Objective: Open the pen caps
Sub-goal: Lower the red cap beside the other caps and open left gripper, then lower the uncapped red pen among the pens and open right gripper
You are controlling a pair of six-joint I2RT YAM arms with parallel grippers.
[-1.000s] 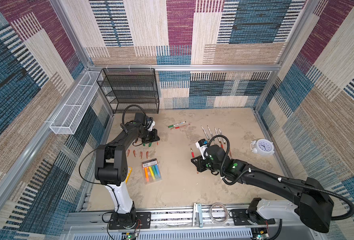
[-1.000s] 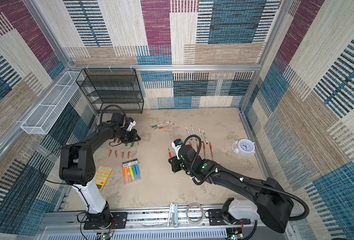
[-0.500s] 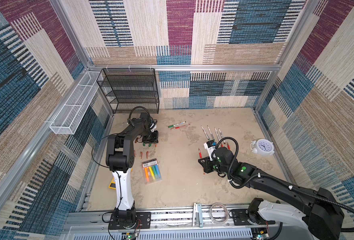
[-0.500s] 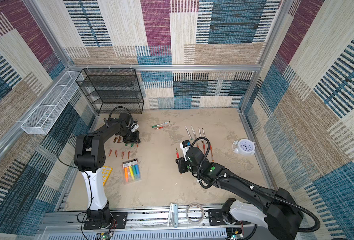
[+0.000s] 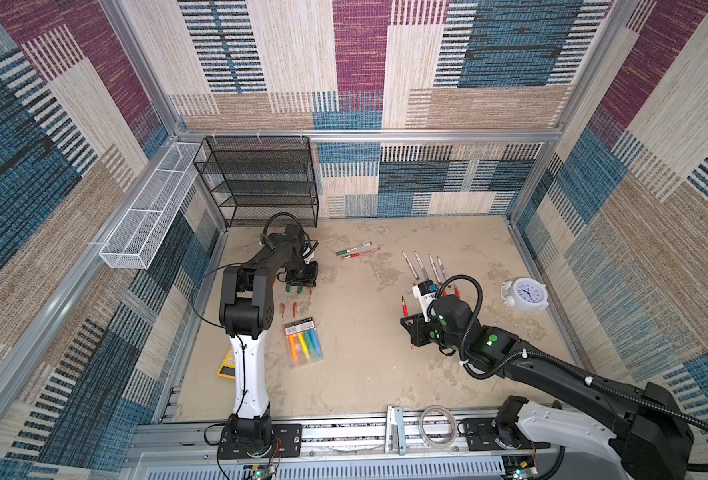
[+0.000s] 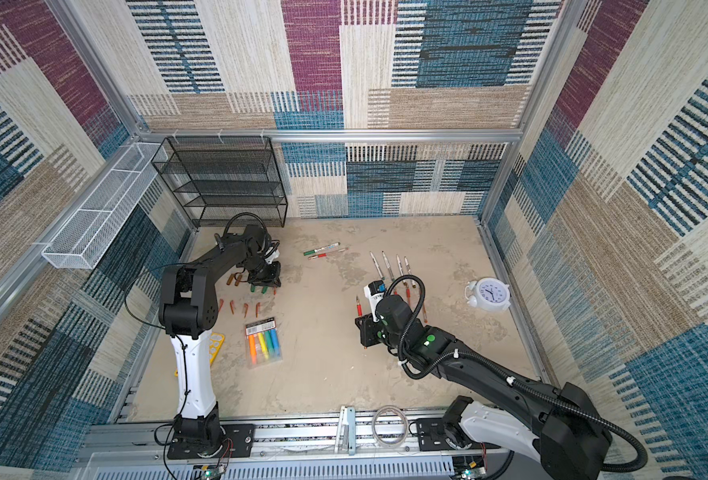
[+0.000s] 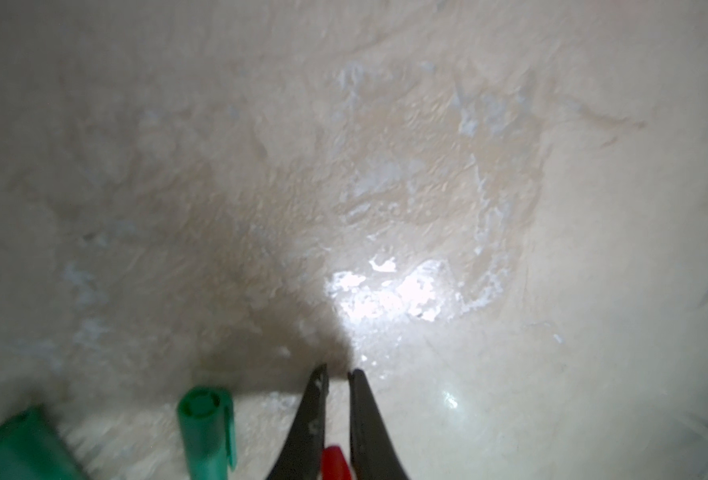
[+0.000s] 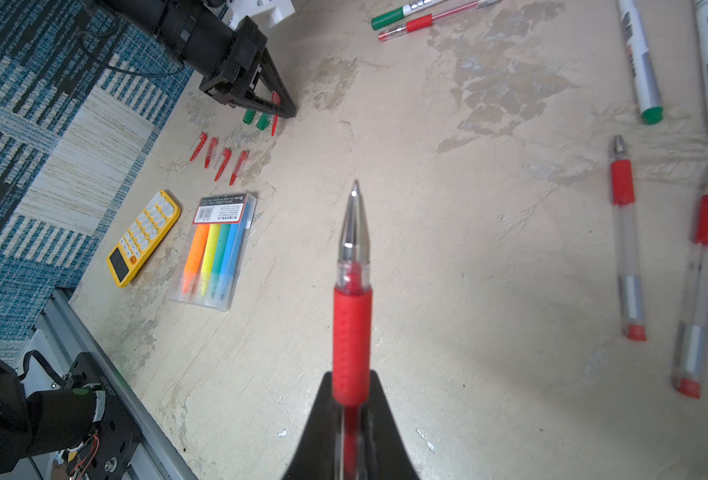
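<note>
The left claw is low over the mottled beige tabletop, toward the left rear, not far from the black mesh shelf. Its two black jaws stand a narrow slit apart. A small red plastic pen cap sits between them, back from the tips; whether they press on it cannot be told. Two green plastic caps lie on the table just beside that claw. A row of four slim red caps lies between the claw and a clear pack of bright highlighters.

The right claw is closed on a clear-barrelled pen with a red rubber grip, pinching the grip's lower end. The pen's bare metal tip sticks out ahead of the jaws, above the table. Four like pens, tips bare, and white-barrelled markers lie apart from this claw. At the rear, a green-capped marker and a red-capped pen lie side by side.
</note>
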